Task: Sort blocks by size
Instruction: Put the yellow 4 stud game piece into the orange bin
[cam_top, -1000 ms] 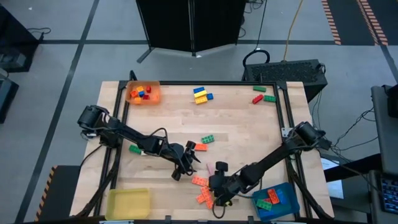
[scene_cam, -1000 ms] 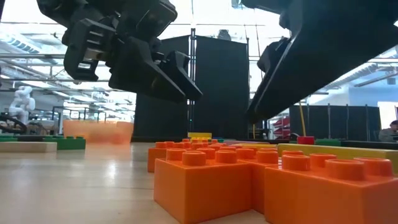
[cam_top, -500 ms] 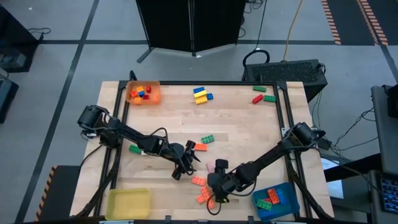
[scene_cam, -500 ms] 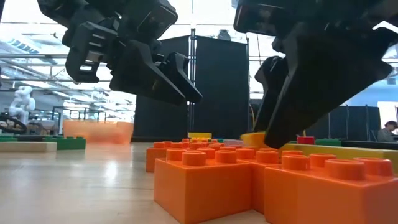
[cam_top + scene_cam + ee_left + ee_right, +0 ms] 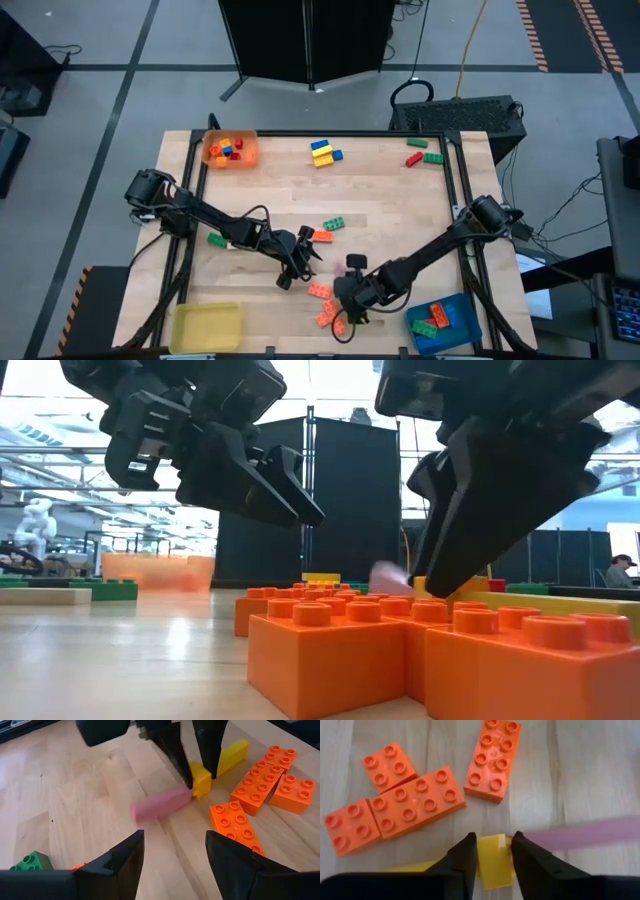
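My right gripper stands near the front middle of the table, its fingers closed on a small yellow brick, beside four orange bricks and a long yellow bar. A pink bar lies blurred against the yellow brick. My left gripper is open and empty, hovering a little to the left and farther back. More bricks lie scattered: a red one, green ones, and a blue and yellow group. My right gripper pinches the small yellow brick by two opposite sides between its two fingers. The fingers come from above, pointing down. The brick sits low, at the tabletop, next to the pink bar's end.
An orange tray with small bricks stands at the far left, a yellow tray at the near left, and a blue tray with bricks at the near right. Red and green bricks lie at the far right.
My right gripper has come down onto the small yellow brick, and now has it between its fingers. The pink bar beside it is in motion and shows blurred.
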You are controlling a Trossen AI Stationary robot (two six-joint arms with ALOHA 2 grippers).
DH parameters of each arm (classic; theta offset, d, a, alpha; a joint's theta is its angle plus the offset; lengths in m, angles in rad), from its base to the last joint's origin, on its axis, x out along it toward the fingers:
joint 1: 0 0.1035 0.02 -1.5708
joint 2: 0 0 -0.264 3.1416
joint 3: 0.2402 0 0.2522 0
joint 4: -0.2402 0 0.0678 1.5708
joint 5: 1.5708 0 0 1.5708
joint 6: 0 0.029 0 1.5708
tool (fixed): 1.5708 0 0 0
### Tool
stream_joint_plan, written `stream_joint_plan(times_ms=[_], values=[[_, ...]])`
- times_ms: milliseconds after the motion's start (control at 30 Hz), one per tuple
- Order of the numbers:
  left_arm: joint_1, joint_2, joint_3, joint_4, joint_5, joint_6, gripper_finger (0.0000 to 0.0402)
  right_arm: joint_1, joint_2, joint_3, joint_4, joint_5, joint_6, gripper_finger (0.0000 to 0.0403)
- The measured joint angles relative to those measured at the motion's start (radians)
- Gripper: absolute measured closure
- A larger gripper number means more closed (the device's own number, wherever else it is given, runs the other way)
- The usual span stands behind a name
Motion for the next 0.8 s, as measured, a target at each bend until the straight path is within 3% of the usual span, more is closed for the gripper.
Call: stream_joint_plan(times_ms=[133, 333, 600, 800], values=[[0.0, 0.0, 0.0, -0.001, -0.004, -0.021, 0.0189, 0.0, -0.001, -0.001, -0.033, -0.006, -0.002, 0.0332], [0.0, 0.0, 0.0, -0.007, -0.005, -0.022, 0.0189, 0.0, -0.017, -0.004, -0.035, 0.01, -0.006, 0.0335], [0.001, 0.0, 0.0, -0.003, -0.088, -0.048, 0.0189, -0.01, -0.069, -0.01, -0.087, 0.203, -0.052, 0.0342], [0.001, -0.001, 0.0, -0.003, -0.091, -0.048, 0.0189, -0.013, -0.087, -0.009, -0.108, 0.305, -0.052, 0.0366]])
